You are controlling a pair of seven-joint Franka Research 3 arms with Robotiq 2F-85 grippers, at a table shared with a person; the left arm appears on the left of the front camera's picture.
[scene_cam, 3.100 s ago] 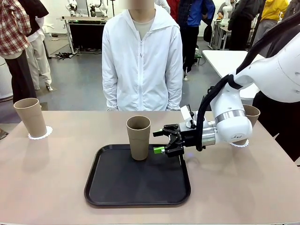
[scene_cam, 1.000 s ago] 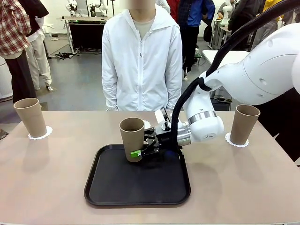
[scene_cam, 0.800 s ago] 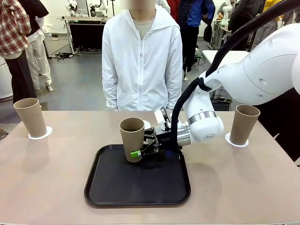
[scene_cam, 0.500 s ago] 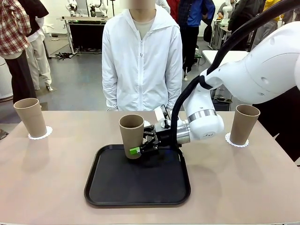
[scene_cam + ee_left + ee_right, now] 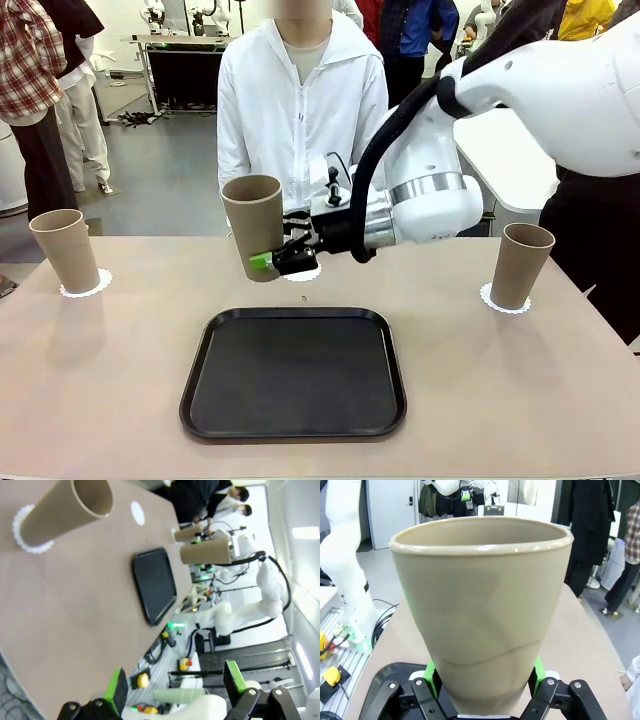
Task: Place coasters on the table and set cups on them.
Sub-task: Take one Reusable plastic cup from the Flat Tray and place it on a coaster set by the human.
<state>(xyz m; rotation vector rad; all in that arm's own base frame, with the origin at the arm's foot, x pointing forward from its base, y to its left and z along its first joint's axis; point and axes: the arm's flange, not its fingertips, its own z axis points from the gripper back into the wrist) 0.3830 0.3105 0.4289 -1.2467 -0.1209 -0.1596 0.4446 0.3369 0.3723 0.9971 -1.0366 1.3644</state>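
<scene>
My right gripper (image 5: 264,263) is shut on the lower part of a tan cup (image 5: 252,222), holding it tilted in the air over the table (image 5: 120,380), beyond the tray's far edge. In the right wrist view the cup (image 5: 480,595) sits between the green pads (image 5: 433,678). A bare white coaster (image 5: 306,272) lies just under the gripper. A second cup (image 5: 64,248) stands on a coaster (image 5: 88,288) at far left, a third cup (image 5: 521,264) on a coaster (image 5: 503,302) at right. My left gripper (image 5: 175,690) is open out of the front view, well away from the left cup (image 5: 65,511).
A black tray (image 5: 295,375) lies bare at the table's middle front. A person in a white jacket (image 5: 303,130) stands at the far edge, hands down. The left wrist view has the tray (image 5: 155,585) and the bare coaster (image 5: 137,513).
My right gripper has lifted the cup off the tray and carried it up, leftwards and toward the far side. The tray now holds nothing.
</scene>
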